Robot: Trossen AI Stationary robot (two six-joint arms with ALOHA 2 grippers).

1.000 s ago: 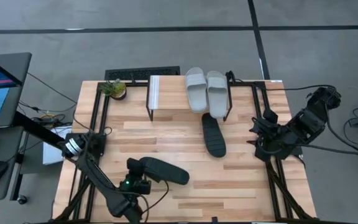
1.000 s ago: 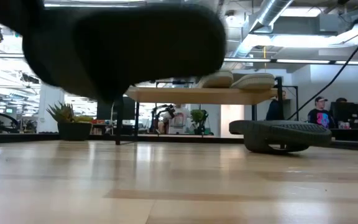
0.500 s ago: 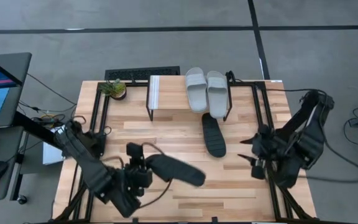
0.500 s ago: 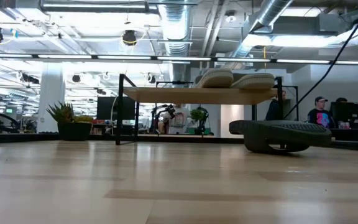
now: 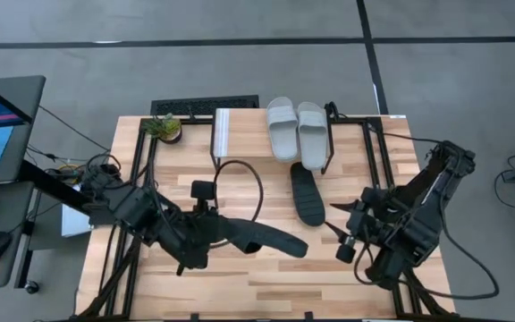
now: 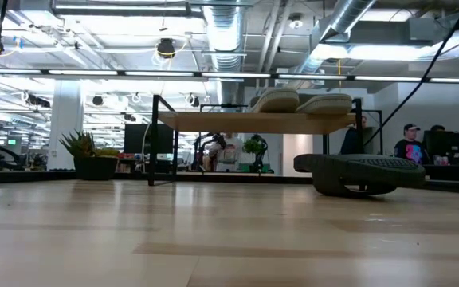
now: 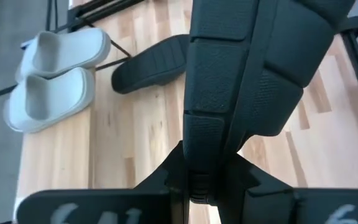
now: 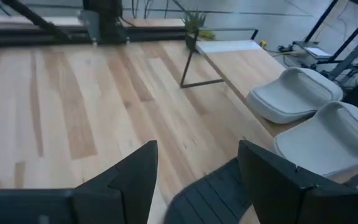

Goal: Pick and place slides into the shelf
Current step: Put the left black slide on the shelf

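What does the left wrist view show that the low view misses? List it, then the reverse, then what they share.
Only the left wrist view: the left gripper, fingers shut on a black slide held off the table. Only the low view: a potted plant, people in the room behind, and the shelf's black legs. Both: two grey slides on the shelf and the other black slide on the table.

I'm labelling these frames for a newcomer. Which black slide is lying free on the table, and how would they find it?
Start at the shelf at the table's far edge, where two grey slides sit side by side. Just in front of that pair lies a black slide flat on the tabletop. Unlike the other black slide, which is clamped in the left gripper, nothing holds it.
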